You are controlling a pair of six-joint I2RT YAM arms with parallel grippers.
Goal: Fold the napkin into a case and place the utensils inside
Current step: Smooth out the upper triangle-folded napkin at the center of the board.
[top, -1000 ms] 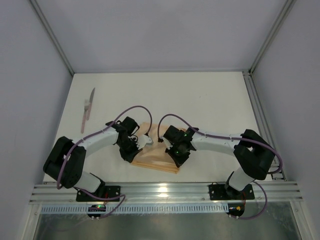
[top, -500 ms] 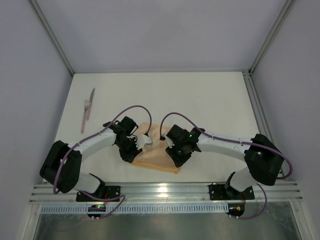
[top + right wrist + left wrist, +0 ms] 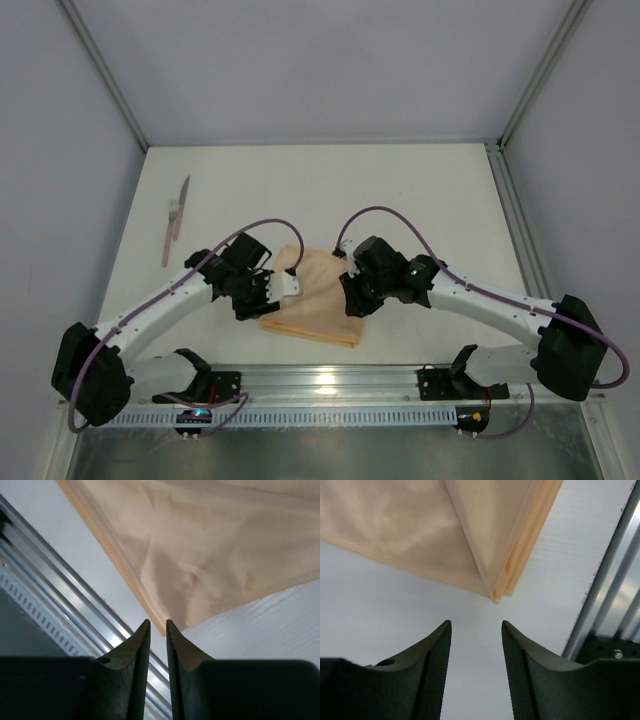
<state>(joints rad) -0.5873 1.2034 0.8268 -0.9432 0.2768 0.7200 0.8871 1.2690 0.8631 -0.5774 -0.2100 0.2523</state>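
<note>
White table [image 3: 420, 200], grey walls. Folded napkin [image 3: 318, 305] sits by the near edge, utensils [image 3: 175, 222] by the left edge. My left claw [image 3: 475, 626] is spread and empty, my right claw [image 3: 157, 622] barely cracked, also empty.

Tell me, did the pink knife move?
No. The utensils lie in the same spot as before, beside the left edge of the table.

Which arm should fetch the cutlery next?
Left. The slim pink-handled silver cutlery lies at the left of the table, nearer the left gripper, whose jaws stand open and empty. The right gripper hovers over the right edge of the folded peach-orange cloth napkin.
</note>
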